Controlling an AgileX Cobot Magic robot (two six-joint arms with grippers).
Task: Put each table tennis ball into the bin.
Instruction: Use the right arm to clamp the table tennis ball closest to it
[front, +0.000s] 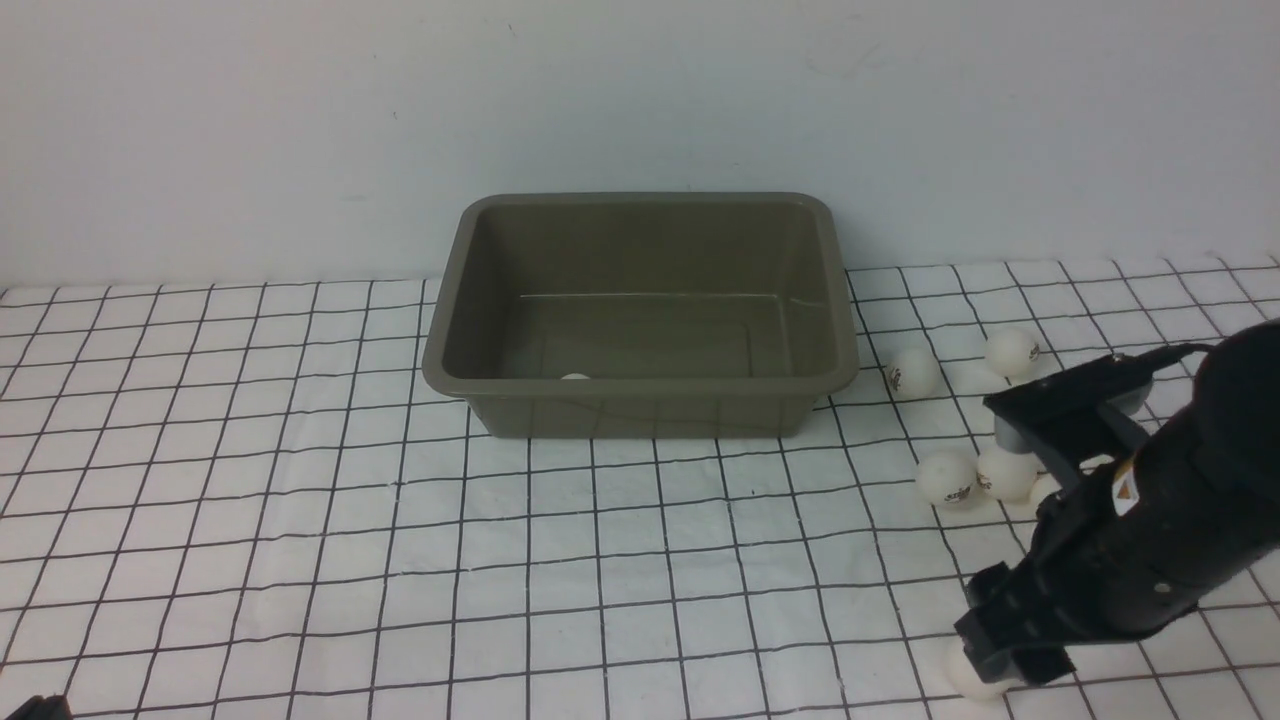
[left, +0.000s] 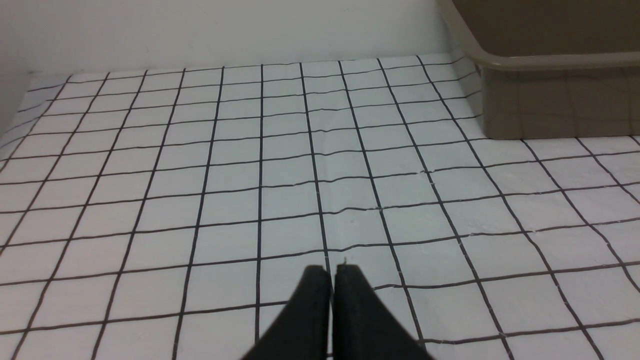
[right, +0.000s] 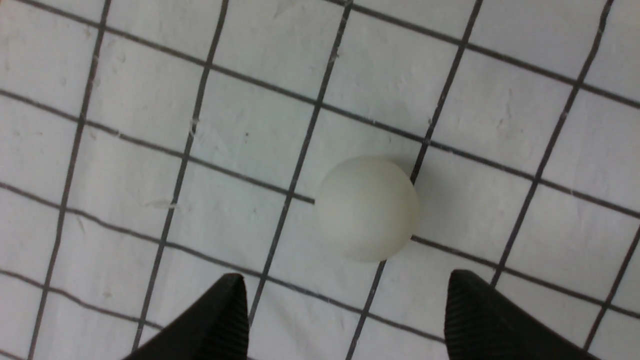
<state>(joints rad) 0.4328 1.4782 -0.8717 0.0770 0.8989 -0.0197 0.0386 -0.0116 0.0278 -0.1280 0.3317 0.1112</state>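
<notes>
"Where did the bin sit?"

"Mid-counter, toward the back wall. One ball lay inside it, against the near side."

"And the rest?"

"All to its right. A second ball lay just beside its near right corner, and a third right of that. A cluster of three lay nearer the robot. The last ball lay nearest of all, under the right pincer, just ahead of its tips."

There is one bin. Seven table tennis balls can be counted in the front view. One ball is inside the bin. Six are on the tabletop: a pair, ball and ball; a cluster of three, ball, ball and a half-hidden ball; and a single ball. One right arm may hide more.
</notes>
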